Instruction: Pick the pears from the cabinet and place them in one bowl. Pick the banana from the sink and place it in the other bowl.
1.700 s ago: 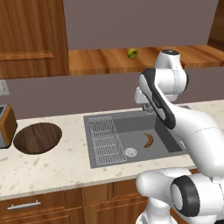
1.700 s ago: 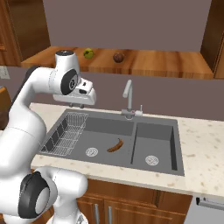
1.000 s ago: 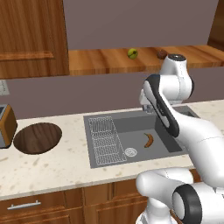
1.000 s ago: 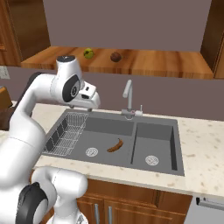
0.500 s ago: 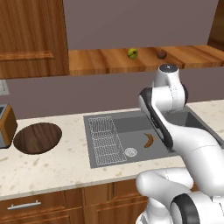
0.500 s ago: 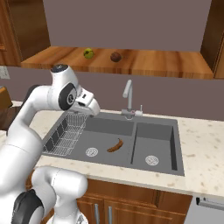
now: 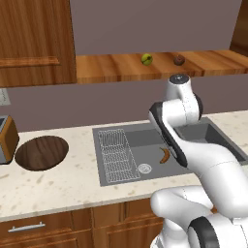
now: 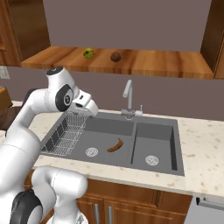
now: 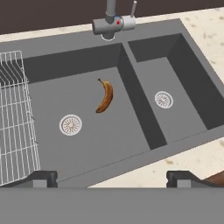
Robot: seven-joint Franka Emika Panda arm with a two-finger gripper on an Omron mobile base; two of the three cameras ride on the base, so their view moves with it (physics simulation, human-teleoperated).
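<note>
I am on the banana step, judging by where the arm points: the hand (image 9: 112, 178) hangs above the front edge of the sink (image 9: 183, 61) and looks down into it, fingers spread wide and holding nothing. Neither fruit step looks done yet.

Largest first. The cabinet (image 7: 34, 43) runs along the wall, and I count one open shelf in it. Below it the surface (image 7: 53, 181) carries one sink with two basins, one faucet (image 8: 127, 94) and one wire rack (image 9: 15, 118) in the left basin. Each basin has one drain, so two drains in all.

I count one wooden bowl (image 7: 41, 152) on the surface, well to the left of the sink. I cannot find the red bowl from here. One toaster (image 7: 6, 138) stands just beside the wooden bowl.

There is one banana (image 9: 105, 95), lying flat on the floor of the left basin between the rack and the divider, just beside the drain. There are two pears on the shelf, one green (image 7: 147, 59) and one brown (image 7: 179, 59), near each other but apart.

My next move, as I judge it, is to bring the hand forward and down over the banana, turn the fingers across its curve, and close low enough to catch it off the basin floor.
</note>
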